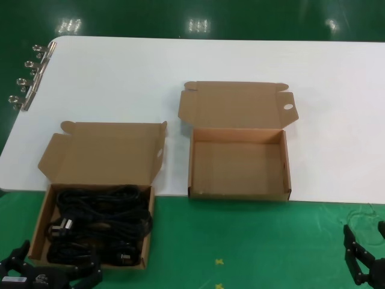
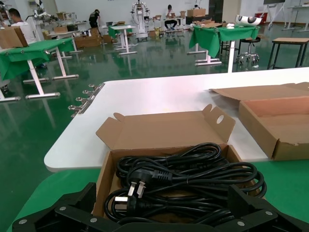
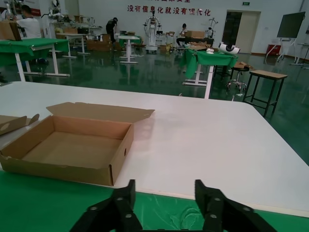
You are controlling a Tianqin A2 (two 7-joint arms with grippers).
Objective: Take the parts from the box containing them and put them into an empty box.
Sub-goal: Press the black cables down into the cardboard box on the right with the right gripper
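Black coiled power cords [image 1: 99, 223] fill the brown cardboard box [image 1: 40, 226] at the front left, its lid open behind it. In the left wrist view the cords [image 2: 193, 169] and pale plug pins lie just beyond my open left gripper [image 2: 163, 193]. In the head view, the left gripper [image 1: 57, 260] sits at that box's near edge. The empty brown box [image 1: 237, 165] stands in the middle, with a round hole in its lid tab [image 1: 288, 106]; it also shows in the right wrist view [image 3: 72, 147]. My right gripper [image 1: 365, 233] is open and empty at the front right, also seen from its own wrist [image 3: 165, 188].
The white table [image 1: 120, 72] carries the empty box; the cord box rests mostly on the green surface [image 1: 240, 241] in front of it. Metal binder clips [image 1: 27, 81] line the table's left edge. The workshop floor with other tables lies beyond.
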